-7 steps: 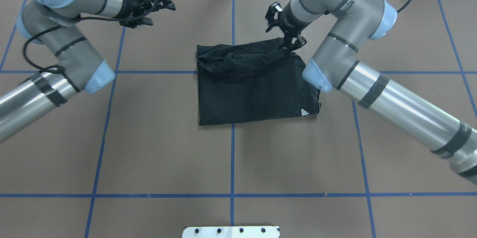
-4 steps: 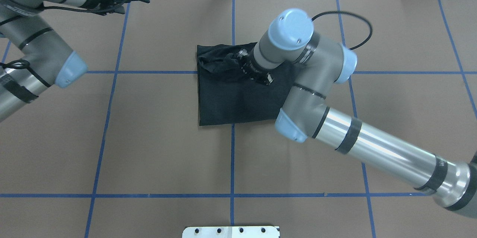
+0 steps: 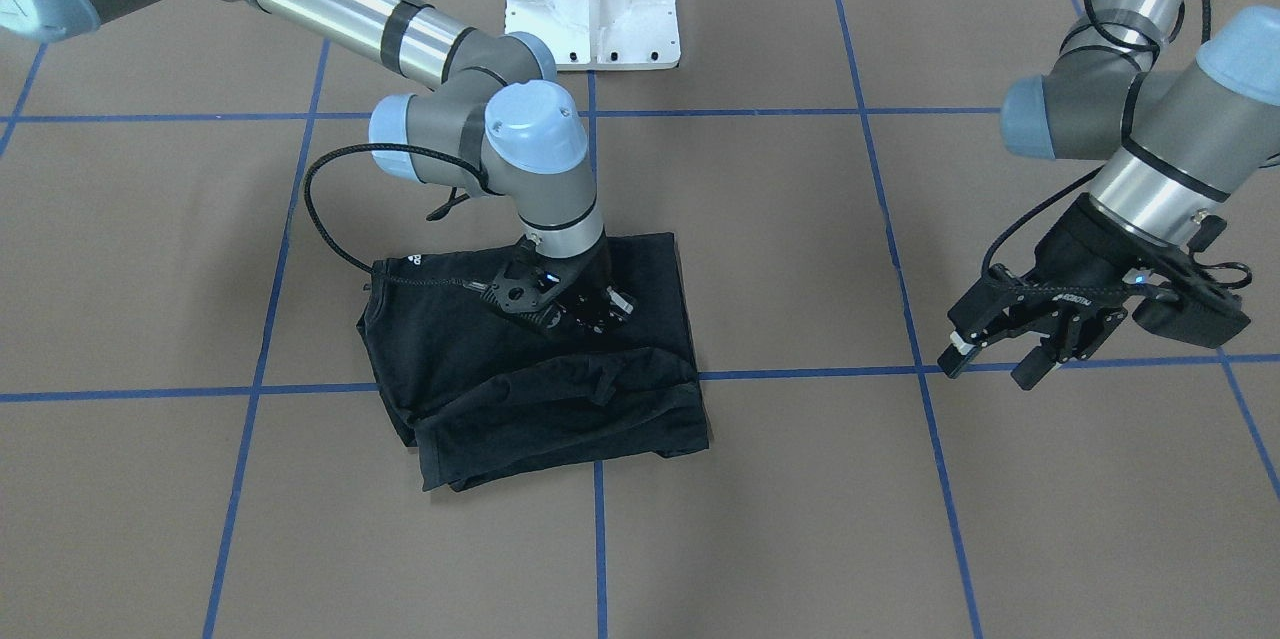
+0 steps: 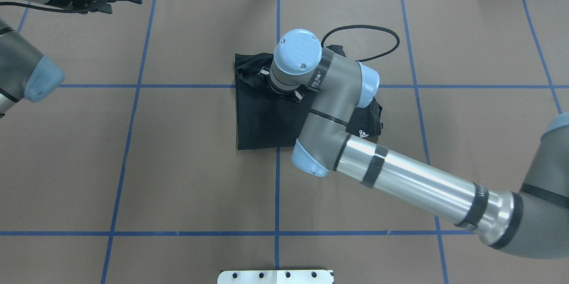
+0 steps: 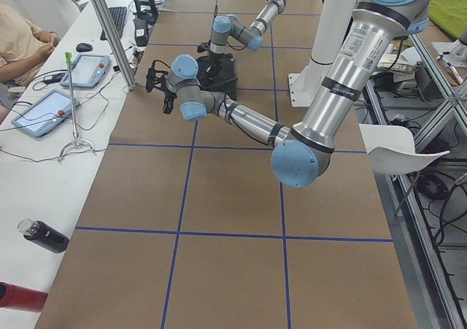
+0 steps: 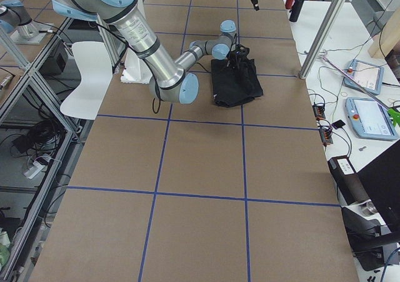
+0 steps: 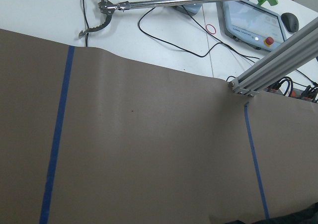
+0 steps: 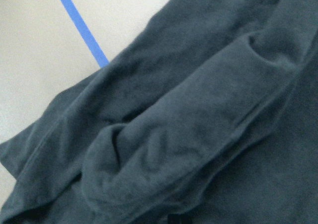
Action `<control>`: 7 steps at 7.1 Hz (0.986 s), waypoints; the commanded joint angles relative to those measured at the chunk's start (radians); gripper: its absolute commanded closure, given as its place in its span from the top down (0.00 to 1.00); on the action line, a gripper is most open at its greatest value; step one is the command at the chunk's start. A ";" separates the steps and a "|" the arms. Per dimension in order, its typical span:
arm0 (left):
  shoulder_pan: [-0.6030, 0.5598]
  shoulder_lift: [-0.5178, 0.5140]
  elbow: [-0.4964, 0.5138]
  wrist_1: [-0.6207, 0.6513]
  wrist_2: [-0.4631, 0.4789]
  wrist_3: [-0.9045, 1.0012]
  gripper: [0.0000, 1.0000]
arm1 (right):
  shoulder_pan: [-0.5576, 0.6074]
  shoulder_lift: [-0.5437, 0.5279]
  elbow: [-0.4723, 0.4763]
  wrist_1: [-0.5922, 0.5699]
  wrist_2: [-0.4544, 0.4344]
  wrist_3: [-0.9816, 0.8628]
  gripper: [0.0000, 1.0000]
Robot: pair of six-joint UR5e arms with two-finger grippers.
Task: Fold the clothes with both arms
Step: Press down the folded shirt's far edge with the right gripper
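Closest to me, the brown tabletop (image 3: 800, 519) has blue tape lines (image 3: 600, 539) across it. The black shirt (image 3: 470, 419) lies a bit left of the middle of the front picture, right where two tape lines meet. It is folded into a small block. Its near edge is a fat, lumpy roll.

Just behind that roll, the right tool (image 3: 580, 309) points down onto the cloth. A second ago it was at the shirt's corner. Now it has swung over to the lumpy part. I cannot tell if it is open or closed, because its tips are lost against the black cloth. I think it means to press or grab the lump, since that bit looks messy.

At the right of the picture, the left tool (image 3: 990, 364) hangs open above the tabletop and holds nothing. It has backed well away from the shirt. Far back stands the white base (image 3: 590, 9).
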 commanded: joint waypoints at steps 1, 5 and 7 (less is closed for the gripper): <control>-0.001 0.032 -0.027 -0.001 -0.001 0.000 1.00 | 0.049 0.156 -0.269 0.088 -0.018 -0.019 0.00; -0.001 0.054 -0.047 -0.002 0.006 -0.002 1.00 | 0.156 0.274 -0.444 0.172 -0.009 -0.014 0.00; -0.001 0.068 -0.062 -0.004 0.009 0.000 1.00 | 0.207 0.255 -0.413 0.167 0.120 -0.018 0.00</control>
